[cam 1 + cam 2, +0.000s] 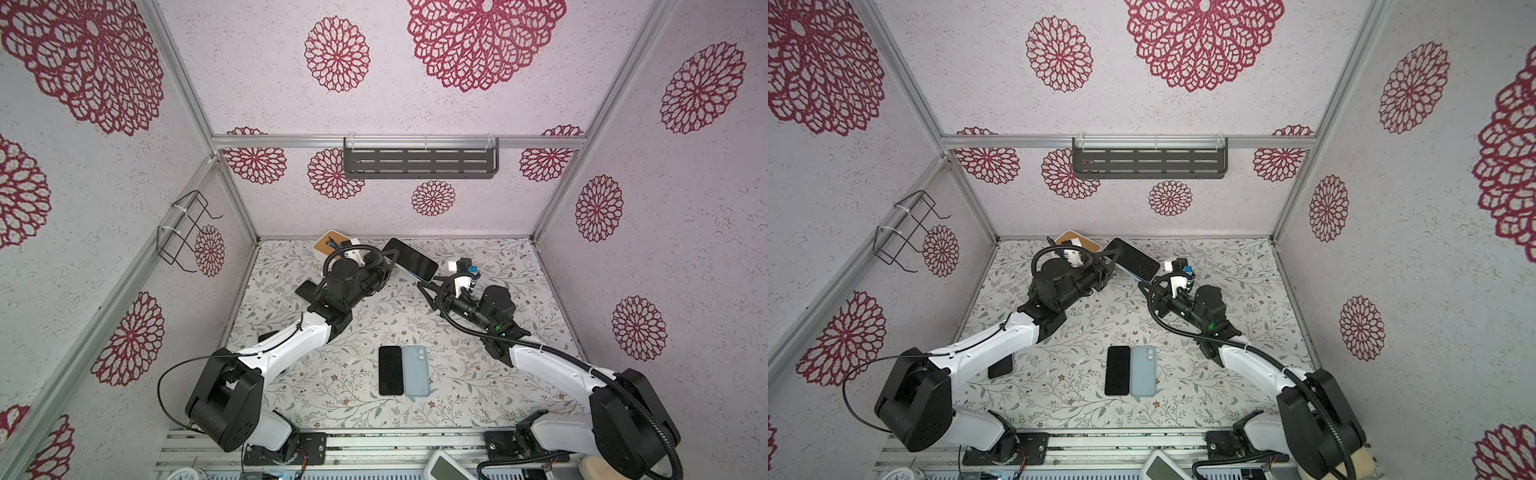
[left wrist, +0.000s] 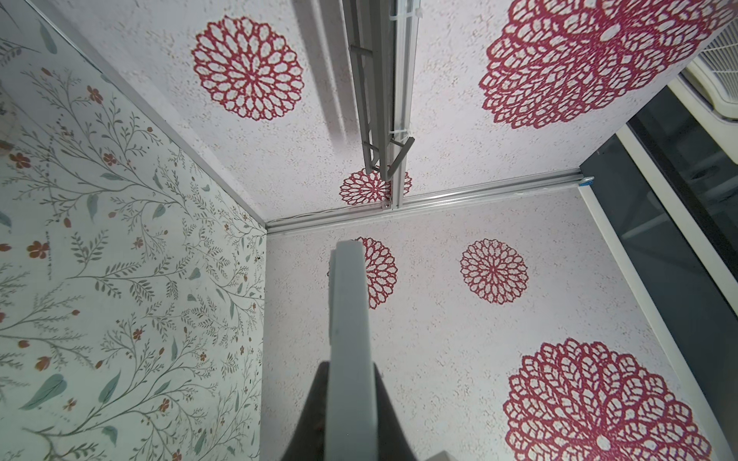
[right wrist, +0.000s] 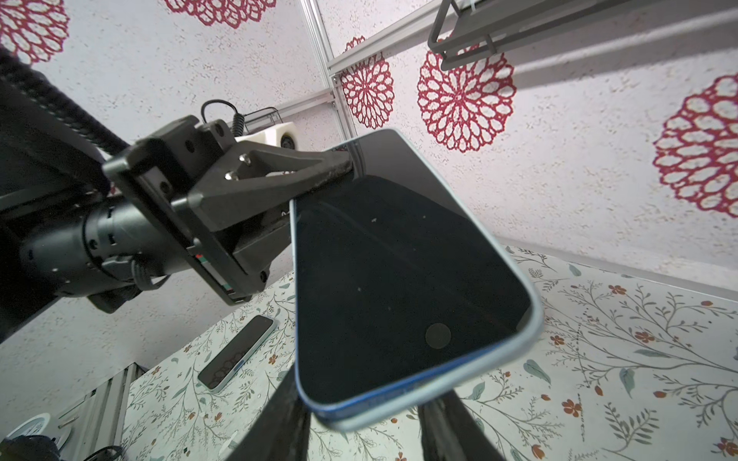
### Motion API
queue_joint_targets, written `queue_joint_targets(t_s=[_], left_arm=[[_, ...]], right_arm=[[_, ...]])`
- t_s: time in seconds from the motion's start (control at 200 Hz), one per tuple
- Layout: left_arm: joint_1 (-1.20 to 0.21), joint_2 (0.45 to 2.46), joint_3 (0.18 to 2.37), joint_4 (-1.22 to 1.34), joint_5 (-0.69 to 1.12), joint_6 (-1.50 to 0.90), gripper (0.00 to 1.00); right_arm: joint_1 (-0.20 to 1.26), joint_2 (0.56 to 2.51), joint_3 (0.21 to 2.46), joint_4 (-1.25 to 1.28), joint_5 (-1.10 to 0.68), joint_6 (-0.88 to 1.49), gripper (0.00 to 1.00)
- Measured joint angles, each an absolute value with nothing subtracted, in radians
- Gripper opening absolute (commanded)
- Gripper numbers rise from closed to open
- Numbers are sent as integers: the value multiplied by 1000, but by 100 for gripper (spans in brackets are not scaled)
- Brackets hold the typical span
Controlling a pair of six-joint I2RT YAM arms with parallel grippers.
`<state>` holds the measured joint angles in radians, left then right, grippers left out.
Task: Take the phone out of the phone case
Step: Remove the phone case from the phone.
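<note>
The phone (image 1: 415, 259) (image 1: 1136, 259) (image 3: 399, 279) is up in the air over the back of the table (image 1: 498, 374), tilted, screen up, between the two grippers. It sits in its light blue case (image 3: 535, 307) (image 2: 349, 339), whose rim runs all round the dark screen.

On the table near the front, well apart from it, a black phone (image 1: 390, 370) lies face up, with a light blue phone back (image 1: 415, 371) touching its side, camera side up. A third phone (image 1: 1000, 365) (image 3: 237, 353) lies partly under the left arm. A white-edged tan tray (image 1: 328, 243) stands just behind the left gripper. A dark shelf (image 1: 419, 162) hangs on the back wall and a wire basket (image 1: 187, 232) on the left wall.

The left gripper (image 1: 392, 253) (image 3: 343, 171) is pinched tight on one end of the cased phone and carries it. The right gripper (image 1: 434, 277) (image 3: 361, 393) has its fingers (image 3: 439, 431) at and under the other end, about half spread; whether they press it I cannot tell.
</note>
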<state>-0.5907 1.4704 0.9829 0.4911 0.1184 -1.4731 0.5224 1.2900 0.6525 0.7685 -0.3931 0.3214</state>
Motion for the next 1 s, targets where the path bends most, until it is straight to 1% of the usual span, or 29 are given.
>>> queue_joint_targets(t_s=[0.125, 0.18, 0.225, 0.3, 0.34, 0.41, 0.5, 0.591, 0.651, 0.726, 0.856, 1.001], left_arm=[[-610, 1462, 983, 491, 131, -1486, 0], [-619, 1441, 982, 487, 177, -1497, 0], [-629, 1417, 982, 479, 201, -1494, 0], [-628, 1372, 981, 476, 252, -1495, 0], [-620, 1348, 981, 474, 281, -1494, 0], [-564, 1305, 981, 462, 352, -1484, 0], [-434, 1260, 992, 396, 454, -1434, 0], [-297, 1256, 1053, 259, 587, -1319, 0], [-226, 1258, 1095, 162, 675, -1231, 0], [-167, 1259, 1167, -16, 789, -1060, 0], [-150, 1291, 1320, -344, 931, -748, 0], [-167, 1328, 1463, -611, 1008, -482, 0]], right_arm=[[525, 1312, 653, 756, -366, 322, 44], [513, 1328, 653, 741, -322, 326, 44], [495, 1336, 649, 734, -290, 336, 48], [465, 1333, 632, 734, -266, 343, 58], [456, 1321, 608, 741, -268, 347, 61], [450, 1280, 559, 741, -305, 348, 65], [439, 1220, 513, 738, -399, 349, 69], [408, 1159, 483, 747, -512, 363, 75], [376, 1120, 475, 752, -586, 377, 76], [353, 1097, 486, 755, -665, 395, 76], [359, 1135, 553, 778, -803, 449, 77], [426, 1210, 640, 755, -892, 463, 76]])
